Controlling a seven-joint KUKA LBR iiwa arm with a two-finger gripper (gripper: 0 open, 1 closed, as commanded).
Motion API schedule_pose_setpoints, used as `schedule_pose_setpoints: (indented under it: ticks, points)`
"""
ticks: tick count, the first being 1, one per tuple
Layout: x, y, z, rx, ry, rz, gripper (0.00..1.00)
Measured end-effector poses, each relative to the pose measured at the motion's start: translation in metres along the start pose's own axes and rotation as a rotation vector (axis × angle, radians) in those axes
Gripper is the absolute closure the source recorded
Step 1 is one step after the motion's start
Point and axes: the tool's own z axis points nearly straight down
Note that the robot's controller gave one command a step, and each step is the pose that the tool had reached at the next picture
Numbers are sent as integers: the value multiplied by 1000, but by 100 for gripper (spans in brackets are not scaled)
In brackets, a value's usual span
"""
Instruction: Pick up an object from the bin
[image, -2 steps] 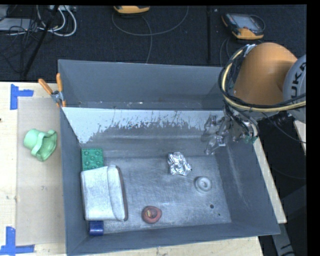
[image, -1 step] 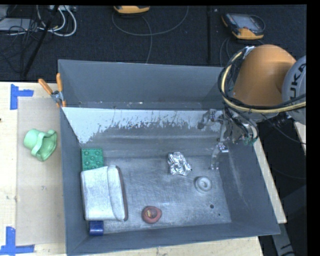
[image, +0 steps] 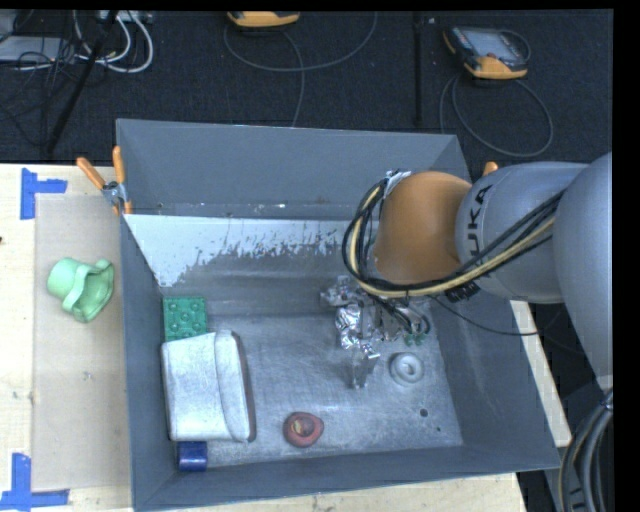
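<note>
You have 1 camera on this rig. It sits above the grey metal bin (image: 300, 190) and looks down at a tilt. The far wall's inner face spreads wide across the upper half of the frame, while the near wall is a narrow band along the bottom. The whole bin fits in frame, close enough for you to tell apart the small things on its floor. The arm (image: 540, 240) comes in from your right, and its orange cover (image: 420, 235) hangs over the bin's back right part. Beyond the far rim you see dark floor (image: 350, 100) and cables (image: 125, 40).
</note>
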Motion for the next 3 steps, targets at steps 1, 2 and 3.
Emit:
schedule_pose_setpoints:
  ticks: [1, 2, 3]
  points:
    - [0, -48, -1, 0, -2, 46, 0]
    - [-3, -47, -6, 0, -6, 46, 100]
    - [2, -50, -135, 1, -6, 103, 100]
